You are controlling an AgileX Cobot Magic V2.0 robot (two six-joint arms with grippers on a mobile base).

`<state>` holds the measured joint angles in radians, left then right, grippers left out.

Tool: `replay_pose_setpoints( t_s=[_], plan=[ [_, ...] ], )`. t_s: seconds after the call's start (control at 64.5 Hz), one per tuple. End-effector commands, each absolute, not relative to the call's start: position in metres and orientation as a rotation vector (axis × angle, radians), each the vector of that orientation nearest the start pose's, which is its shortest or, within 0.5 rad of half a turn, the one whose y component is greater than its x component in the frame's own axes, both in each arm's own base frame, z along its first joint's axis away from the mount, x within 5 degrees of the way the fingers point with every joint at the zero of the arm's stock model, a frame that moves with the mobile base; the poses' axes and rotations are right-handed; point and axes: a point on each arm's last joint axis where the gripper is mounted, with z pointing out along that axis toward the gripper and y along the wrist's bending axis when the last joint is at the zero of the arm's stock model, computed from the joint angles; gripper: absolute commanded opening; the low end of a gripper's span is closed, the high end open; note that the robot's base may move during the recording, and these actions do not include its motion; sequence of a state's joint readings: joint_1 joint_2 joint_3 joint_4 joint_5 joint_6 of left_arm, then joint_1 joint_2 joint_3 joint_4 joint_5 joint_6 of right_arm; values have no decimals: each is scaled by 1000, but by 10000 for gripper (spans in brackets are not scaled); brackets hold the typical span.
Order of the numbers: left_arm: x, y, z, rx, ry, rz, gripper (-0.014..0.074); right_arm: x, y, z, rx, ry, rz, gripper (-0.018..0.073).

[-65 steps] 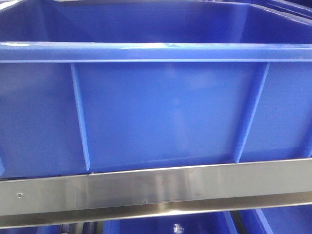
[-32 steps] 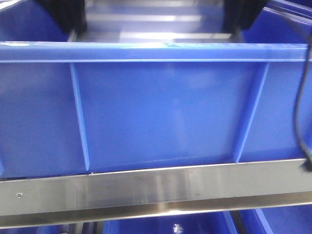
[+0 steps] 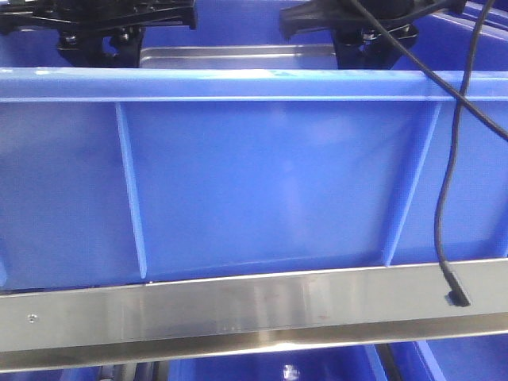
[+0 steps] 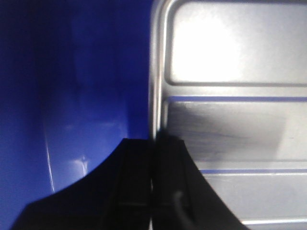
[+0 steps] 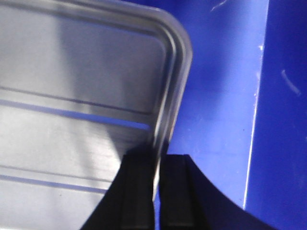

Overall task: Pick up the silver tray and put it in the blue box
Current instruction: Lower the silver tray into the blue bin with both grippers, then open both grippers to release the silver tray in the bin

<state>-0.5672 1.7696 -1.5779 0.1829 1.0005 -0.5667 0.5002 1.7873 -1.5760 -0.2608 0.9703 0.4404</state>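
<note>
The silver tray (image 3: 238,54) shows just above the near rim of the blue box (image 3: 262,182), held level between my two grippers. My left gripper (image 3: 99,49) is shut on the tray's left rim; in the left wrist view (image 4: 154,143) the jaws pinch the rim, with the ridged tray base (image 4: 230,72) to the right and the blue box wall (image 4: 86,96) to the left. My right gripper (image 3: 365,48) is shut on the tray's right rim; in the right wrist view (image 5: 157,160) the jaws clamp the rim near a rounded corner of the tray (image 5: 72,96), with the blue box (image 5: 225,96) beneath.
A steel shelf rail (image 3: 238,305) runs under the box. A black cable (image 3: 452,159) hangs from the right arm down over the box front to the rail. More blue crates (image 3: 270,369) sit on the shelf below.
Both grippers and the tray have come into view over the box and lowered behind its near rim. The cable has dropped down across the box front.
</note>
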Motion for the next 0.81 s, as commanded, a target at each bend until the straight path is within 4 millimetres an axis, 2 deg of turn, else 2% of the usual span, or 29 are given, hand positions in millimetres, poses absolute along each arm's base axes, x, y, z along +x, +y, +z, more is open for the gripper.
replay_pose_setpoints(
  t_s=[0.0, 0.046, 0.17, 0.248, 0.294, 0.356, 0.434, 0.558, 0.666, 0.744, 0.79],
  plan=[
    [332, -197, 341, 104, 2497, -239, 33, 350, 168, 337, -240, 2471, 24, 183],
    [332, -198, 341, 109, 2492, -253, 102, 349, 168, 337, -239, 2476, 21, 248],
    [333, -201, 342, 134, 2470, -293, 328, 348, 167, 336, -238, 2487, 12, 510],
    [334, -202, 343, 134, 2461, -302, 444, 348, 167, 337, -238, 2486, 9, 607],
    [333, -202, 343, 132, 2462, -307, 495, 347, 166, 338, -238, 2484, 9, 627],
    [332, -203, 343, 128, 2467, -323, 536, 346, 165, 340, -236, 2479, 11, 622],
    [331, -203, 344, 135, 2473, -331, 536, 344, 164, 345, -232, 2467, 18, 622],
    [322, -200, 357, 137, 2448, -352, 535, 335, 159, 361, -221, 2429, 39, 610],
    [307, -195, 381, 153, 2389, -377, 504, 322, 152, 381, -207, 2387, 59, 518],
    [291, -187, 401, 181, 2337, -355, 449, 312, 147, 395, -196, 2358, 74, 410],
    [279, -179, 416, 201, 2297, -330, 407, 305, 142, 404, -189, 2339, 83, 307]
  ],
)
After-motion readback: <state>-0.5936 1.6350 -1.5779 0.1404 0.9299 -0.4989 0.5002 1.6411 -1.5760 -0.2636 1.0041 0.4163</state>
